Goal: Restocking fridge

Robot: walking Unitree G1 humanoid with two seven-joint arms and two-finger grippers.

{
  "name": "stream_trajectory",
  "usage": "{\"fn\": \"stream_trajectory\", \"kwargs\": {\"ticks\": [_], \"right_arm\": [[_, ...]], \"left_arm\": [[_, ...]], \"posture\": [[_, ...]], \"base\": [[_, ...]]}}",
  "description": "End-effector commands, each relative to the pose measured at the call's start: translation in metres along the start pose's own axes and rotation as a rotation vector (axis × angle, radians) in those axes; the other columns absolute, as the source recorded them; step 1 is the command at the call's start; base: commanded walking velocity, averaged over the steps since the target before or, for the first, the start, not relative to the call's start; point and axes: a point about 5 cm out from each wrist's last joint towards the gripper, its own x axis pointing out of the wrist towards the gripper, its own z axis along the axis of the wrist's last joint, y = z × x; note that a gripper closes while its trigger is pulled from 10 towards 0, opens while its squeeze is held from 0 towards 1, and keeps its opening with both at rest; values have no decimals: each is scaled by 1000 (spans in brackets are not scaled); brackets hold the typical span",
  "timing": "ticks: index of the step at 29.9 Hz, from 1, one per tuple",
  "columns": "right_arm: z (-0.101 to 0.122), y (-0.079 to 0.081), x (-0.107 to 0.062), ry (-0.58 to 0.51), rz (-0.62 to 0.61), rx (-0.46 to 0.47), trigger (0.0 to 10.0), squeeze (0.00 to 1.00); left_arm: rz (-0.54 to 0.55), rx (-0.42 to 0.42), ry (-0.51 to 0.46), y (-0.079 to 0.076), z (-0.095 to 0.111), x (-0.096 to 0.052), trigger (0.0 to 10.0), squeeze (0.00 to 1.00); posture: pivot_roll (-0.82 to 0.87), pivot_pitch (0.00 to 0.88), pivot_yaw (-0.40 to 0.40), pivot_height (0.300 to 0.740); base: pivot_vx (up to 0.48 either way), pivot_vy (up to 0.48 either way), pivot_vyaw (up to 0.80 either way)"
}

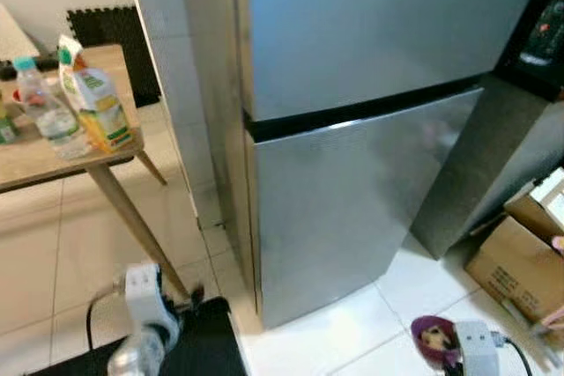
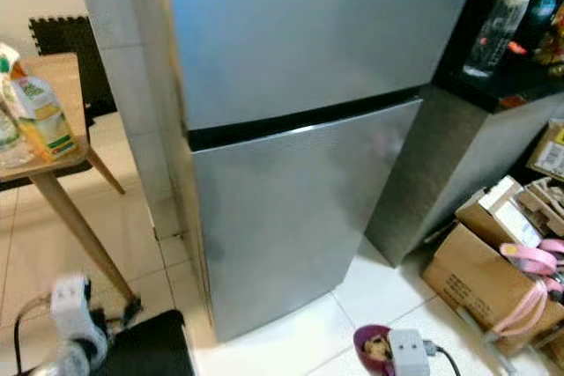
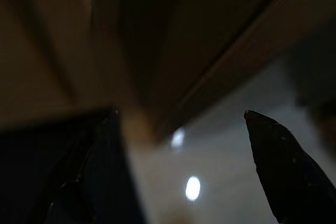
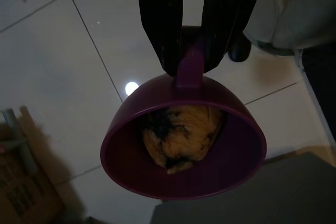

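right gripper (image 4: 191, 51) clamped on the handle of a purple bowl (image 4: 184, 145) with yellowish, dark-spotted food inside, held low over the floor tiles, just right of the fridge (image 1: 370, 129); both fridge doors closed, lower door up and left of the bowl; left gripper (image 3: 189, 182) spread open, empty, low by the table leg; probably the arm for the door; juice carton (image 1: 99, 99) and water bottle (image 1: 48, 112) wait on the wooden table (image 1: 26, 160), well left

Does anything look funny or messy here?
The purple bowl in the right tool hangs tipped by its handle, so the brownish food inside could slide out. The fridge is shut.
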Motion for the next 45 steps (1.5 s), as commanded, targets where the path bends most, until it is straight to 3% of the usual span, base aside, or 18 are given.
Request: {"fn": "stream_trajectory", "kwargs": {"ticks": [1,2,5,6,7,8,11,12,15,17,23,24,25,26,30,36,40,45], "right_arm": [[3,1,0,-21,1,-2,10000,0],[3,0,0,-21,1,-1,10000,0],[2,0,0,-20,1,-1,10000,0],[2,0,0,-19,1,-1,10000,0],[2,0,0,-19,1,-1,10000,0],[2,0,0,-18,1,0,10000,0],[1,1,0,-17,2,1,10000,0],[1,1,0,-17,2,1,10000,0],[0,2,0,-16,5,1,10000,0],[0,3,0,-15,6,0,10000,0],[0,3,0,-19,4,5,10000,0],[0,3,0,-21,4,6,10000,0],[0,3,0,-21,4,6,10000,0],[0,3,0,-24,5,6,10000,0],[0,3,-1,-33,8,5,10000,0],[-2,1,-3,-40,14,-3,10000,0],[-9,-7,-9,-51,0,-1,10000,0],[-20,-14,-18,-55,-11,-1,10000,0]], "left_arm": [[6,5,-102,17,26,-2,10000,0],[-38,-3,-197,21,49,0,10000,0],[-113,0,-303,21,74,1,10000,0],[-150,12,-340,21,84,1,10000,102],[-150,12,-340,21,84,1,10000,102],[-212,18,-376,18,95,1,10000,1000],[-596,66,-460,-5,131,-9,10000,1000],[-596,66,-460,-5,131,-9,10000,1000],[-784,110,-459,-19,152,-17,10000,1000],[-866,154,-420,-23,154,-21,10000,1000],[-882,263,-374,-31,164,-11,10000,1000],[-862,289,-373,-34,168,-7,10000,388],[-862,289,-373,-34,168,-7,10000,388],[-853,303,-373,-37,173,-4,10000,0],[-770,331,-393,-41,184,6,10000,0],[-749,329,-405,-47,187,14,10000,0],[-779,327,-375,-66,177,26,10000,0],[-796,331,-338,-76,170,33,10000,0]], "posture": [[-67,0,-58,740],[-67,0,-58,740],[-69,0,-57,740],[-69,0,-57,740],[-69,0,-57,740],[-69,0,-57,740],[-67,0,-56,740],[-67,0,-56,740],[-61,0,-57,740],[-62,0,-54,740],[-63,0,-50,740],[-65,0,-49,740],[-65,0,-49,740],[-67,0,-50,740],[-63,18,-57,740],[-74,51,-56,740],[-106,117,-42,740],[-133,182,-33,740]], "base": [[0,0,0],[0,0,0],[0,0,0],[0,0,0],[0,0,0],[0,0,0],[0,0,0],[0,0,0],[0,0,0],[0,0,0],[0,0,0],[0,0,0],[0,0,0],[0,0,0],[0,0,0],[0,0,0],[0,0,0],[0,0,0]]}}
